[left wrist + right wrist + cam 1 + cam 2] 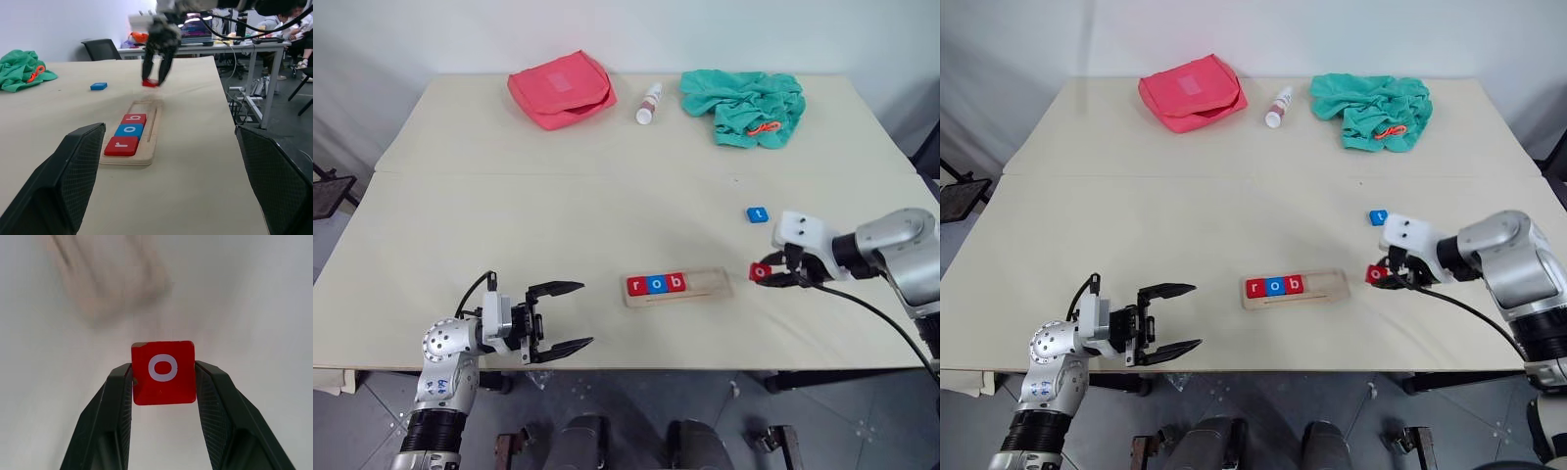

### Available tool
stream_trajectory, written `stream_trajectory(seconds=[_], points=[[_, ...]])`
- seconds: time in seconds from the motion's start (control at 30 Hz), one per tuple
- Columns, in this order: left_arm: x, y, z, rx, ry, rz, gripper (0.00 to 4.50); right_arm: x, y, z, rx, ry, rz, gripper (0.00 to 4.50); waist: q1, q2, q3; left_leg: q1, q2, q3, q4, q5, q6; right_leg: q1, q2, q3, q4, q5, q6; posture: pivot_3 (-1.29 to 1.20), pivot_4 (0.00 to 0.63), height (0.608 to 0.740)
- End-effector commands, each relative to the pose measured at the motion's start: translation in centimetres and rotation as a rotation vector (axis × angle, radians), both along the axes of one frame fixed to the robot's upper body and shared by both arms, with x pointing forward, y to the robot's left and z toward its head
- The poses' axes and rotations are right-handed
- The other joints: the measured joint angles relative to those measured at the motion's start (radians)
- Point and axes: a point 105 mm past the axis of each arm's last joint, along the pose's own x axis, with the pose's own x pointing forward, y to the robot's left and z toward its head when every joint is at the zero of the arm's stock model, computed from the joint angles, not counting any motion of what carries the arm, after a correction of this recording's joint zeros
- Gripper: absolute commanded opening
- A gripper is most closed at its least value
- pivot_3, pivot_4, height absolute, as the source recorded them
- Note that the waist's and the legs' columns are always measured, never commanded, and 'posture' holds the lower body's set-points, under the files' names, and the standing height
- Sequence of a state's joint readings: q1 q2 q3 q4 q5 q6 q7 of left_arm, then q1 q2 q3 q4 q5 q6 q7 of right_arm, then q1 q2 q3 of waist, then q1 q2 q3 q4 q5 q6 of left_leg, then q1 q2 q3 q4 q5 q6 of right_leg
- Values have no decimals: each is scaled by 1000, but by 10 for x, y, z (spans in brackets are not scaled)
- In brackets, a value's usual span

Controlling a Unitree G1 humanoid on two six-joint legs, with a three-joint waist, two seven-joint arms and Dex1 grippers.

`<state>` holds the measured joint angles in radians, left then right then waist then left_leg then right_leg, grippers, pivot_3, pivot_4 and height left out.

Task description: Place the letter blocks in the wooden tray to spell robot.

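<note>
The wooden tray lies near the front edge of the desk, about in the middle. Its long axis runs from the robot's left to its right, almost parallel to that edge. In its groove, at the left end, three tiles sit side by side and touch: a red r tile, a blue o tile and a red b tile. The letters read upright from the robot's side. The right part of the groove holds no tile.

Just past the right end of the tray, the right gripper has its jaws closed on the two opposite edges of a red o tile. The tile is slightly above the desk, and its lettered face is turned toward the wrist camera. This gripper points forward, down and to the left.

A blue t tile lies flat on the desk, behind the right gripper and apart from it.

The left gripper is at the front left, well apart from the tray. It points to the right, and its jaws stand wide open with nothing between them.

At the far side of the desk lie a red pouch, a small white bottle on its side, and a crumpled green cloth.
</note>
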<state>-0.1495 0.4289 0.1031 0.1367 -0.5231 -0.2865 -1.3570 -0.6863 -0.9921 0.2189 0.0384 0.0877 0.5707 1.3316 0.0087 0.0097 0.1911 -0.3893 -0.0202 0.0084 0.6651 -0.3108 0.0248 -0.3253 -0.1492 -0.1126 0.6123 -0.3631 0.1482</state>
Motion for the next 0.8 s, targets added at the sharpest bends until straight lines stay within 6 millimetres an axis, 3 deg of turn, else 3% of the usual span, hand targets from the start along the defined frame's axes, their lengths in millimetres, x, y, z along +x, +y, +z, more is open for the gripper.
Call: stream_trajectory(seconds=[0.03, 0.13, 0.3, 0.8], points=[[0, 4, 4, -4, -25, 3, 4500, -5, 20, 12, 51, -16, 39, 1461, 3, 0, 0, 0, 0, 0, 0, 0, 0, 0, 0, 0, 0, 0, 0, 0, 150, 740], [1, 3, 5, -4, -31, -2, 4500, -9, 55, 7, 74, 0, 129, 1461, 5, 0, 0, 0, -1, -1, 0, 0, 0, 0, 0, 0, 0, 0, 0, 0, 150, 740], [2, 2, 5, -5, -38, -1, 4500, -5, 72, -5, 40, -5, 170, 1461, 9, 0, 0, -1, -1, -1, 0, 0, 0, 0, 0, 0, 1, 0, 0, 0, 150, 740], [-4, 5, 3, -8, -37, 33, 4500, 6, 74, -14, -25, -2, 211, 1461, 1, 0, 0, 0, -1, -1, 0, 0, 0, -2, 0, 0, 4, 0, 0, 0, 150, 740]])
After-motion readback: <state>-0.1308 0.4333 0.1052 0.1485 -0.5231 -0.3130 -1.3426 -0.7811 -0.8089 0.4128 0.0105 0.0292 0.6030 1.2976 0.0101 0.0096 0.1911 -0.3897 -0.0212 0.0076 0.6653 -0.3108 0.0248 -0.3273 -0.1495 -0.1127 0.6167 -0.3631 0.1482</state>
